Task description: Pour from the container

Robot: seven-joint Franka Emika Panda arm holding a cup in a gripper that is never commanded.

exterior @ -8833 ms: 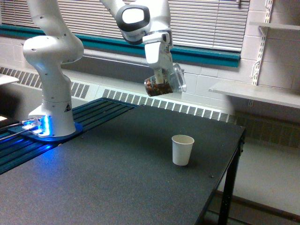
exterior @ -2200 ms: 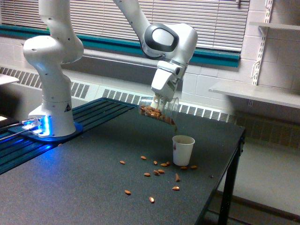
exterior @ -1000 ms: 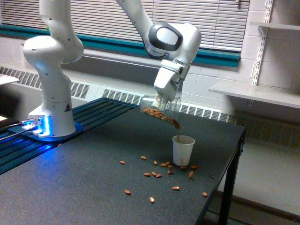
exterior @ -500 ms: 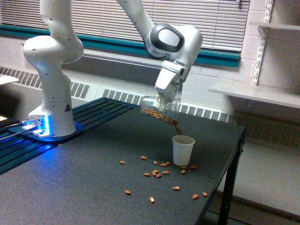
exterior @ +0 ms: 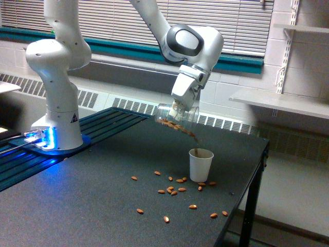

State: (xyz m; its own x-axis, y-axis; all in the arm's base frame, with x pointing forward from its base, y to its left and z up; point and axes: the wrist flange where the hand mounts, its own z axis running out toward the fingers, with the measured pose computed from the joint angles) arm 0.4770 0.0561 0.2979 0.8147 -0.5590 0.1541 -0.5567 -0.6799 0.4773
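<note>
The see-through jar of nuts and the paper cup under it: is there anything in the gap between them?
In the exterior view, only open air separates the tilted jar from the white paper cup, with a few brown nuts dropping from the jar's mouth toward the cup.

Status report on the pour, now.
Gripper shut on the container, tipped mouth-down above the paper cup. Nuts leaving the mouth. Spilled nuts scattered on the table around the cup.

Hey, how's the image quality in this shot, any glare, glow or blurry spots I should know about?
In the exterior view, a blue glow shines at the robot base and spills onto the table. Lighting is otherwise even and soft, with only faint shadows. The container in the hand looks slightly soft, and the nuts dropping toward the paper cup are blurred. The spilled nuts stay distinct.
</note>
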